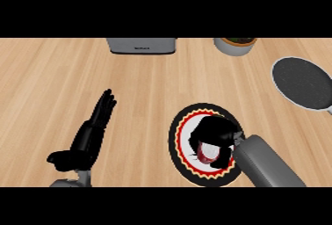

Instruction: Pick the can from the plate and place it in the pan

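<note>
Your right robot hand (217, 132) is directly over the can (211, 153), with its fingers curled down around it, so the can lies under and inside that hand rather than off to any side. Only a red and white patch of the can shows beneath the black fingers; from that sliver you cannot tell whether it stands upright or lies on its side, and its long axis is hidden. It sits on the plate (183, 127), which has a black rim, a red and yellow zigzag band and a white centre. Whether the can is already lifted clear of the plate, you cannot tell from this view.

The relation your coming move turns on is the way to the pan (301, 83): it lies beyond your right robot hand and further out to its right, well apart from the plate, dark and speckled inside with a pale rim. The path between them runs over bare bench (149, 88). Judged from here, you would lift first, then carry forward and rightward.

Your left robot hand (91, 134) rests open on the far side of the plate from the pan, fingers straight and pointing away from you. It is well away from the can, so the right one is the nearer and the one doing the work.
</note>
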`<action>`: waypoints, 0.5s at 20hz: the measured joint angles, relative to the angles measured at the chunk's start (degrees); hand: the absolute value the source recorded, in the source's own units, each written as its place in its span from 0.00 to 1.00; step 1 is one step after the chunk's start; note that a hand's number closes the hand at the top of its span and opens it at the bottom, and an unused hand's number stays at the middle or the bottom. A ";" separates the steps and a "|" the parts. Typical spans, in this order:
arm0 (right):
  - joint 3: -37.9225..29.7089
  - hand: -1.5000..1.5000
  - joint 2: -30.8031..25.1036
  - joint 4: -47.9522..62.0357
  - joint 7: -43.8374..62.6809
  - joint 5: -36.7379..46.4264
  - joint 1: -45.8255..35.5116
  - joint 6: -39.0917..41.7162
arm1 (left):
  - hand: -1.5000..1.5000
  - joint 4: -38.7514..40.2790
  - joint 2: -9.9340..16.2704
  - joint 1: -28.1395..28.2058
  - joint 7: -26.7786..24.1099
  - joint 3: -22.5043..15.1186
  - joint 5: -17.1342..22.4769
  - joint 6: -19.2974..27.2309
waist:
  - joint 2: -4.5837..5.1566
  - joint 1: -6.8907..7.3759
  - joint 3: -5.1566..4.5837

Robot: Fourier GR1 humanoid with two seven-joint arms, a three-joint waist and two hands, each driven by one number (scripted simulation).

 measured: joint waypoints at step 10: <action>-10.75 1.00 0.60 -1.34 4.48 -0.89 3.08 -7.14 | 0.50 -0.79 0.24 -0.14 1.30 1.65 -0.10 -0.61 | 0.27 -1.06 0.27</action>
